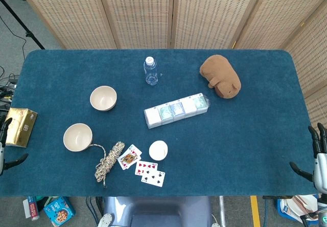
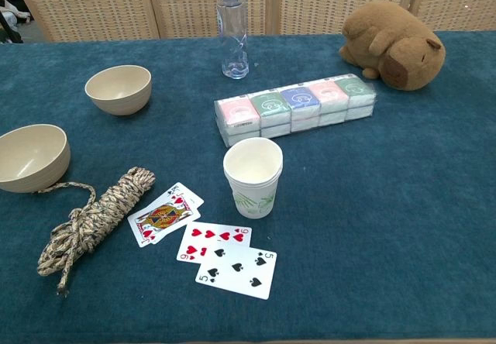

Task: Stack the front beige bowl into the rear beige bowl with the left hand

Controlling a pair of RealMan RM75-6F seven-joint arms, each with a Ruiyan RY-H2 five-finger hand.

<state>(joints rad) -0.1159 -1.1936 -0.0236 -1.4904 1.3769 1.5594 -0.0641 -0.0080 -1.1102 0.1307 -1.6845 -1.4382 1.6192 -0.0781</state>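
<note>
Looking down from the head view, you have the front beige bowl [image 1: 77,137] near the left edge of the blue table [image 1: 245,150], upright and holding nothing, with the rear beige bowl [image 1: 103,98] farther back and a little to the right, well apart from it. Your left hand [image 1: 4,144] sits at the far left edge of the frame, off the table beside a gold box [image 1: 21,127]; its fingers are spread and hold nothing. Your right hand [image 1: 316,158] hangs at the far right edge, fingers likewise apart, holding nothing. Neither hand shows in the chest view.

A coil of mottled rope [image 2: 93,218] lies just right of the front bowl, one loose strand reaching almost to the bowl's base. Beside the rope lie playing cards [image 2: 205,241]: a jack of hearts over another card, then a nine of hearts and a five of spades, their numerals readable. A white paper cup [image 2: 253,177] with a green leaf print stands behind the cards. Behind it lies a wrapped row of tissue packs [image 2: 296,109] in pink, green, blue, pink and green; their print is too small to read. A clear water bottle [image 2: 233,32] stands at the back, its label unreadable, and a brown plush animal [image 2: 393,44] lies at the rear right.
</note>
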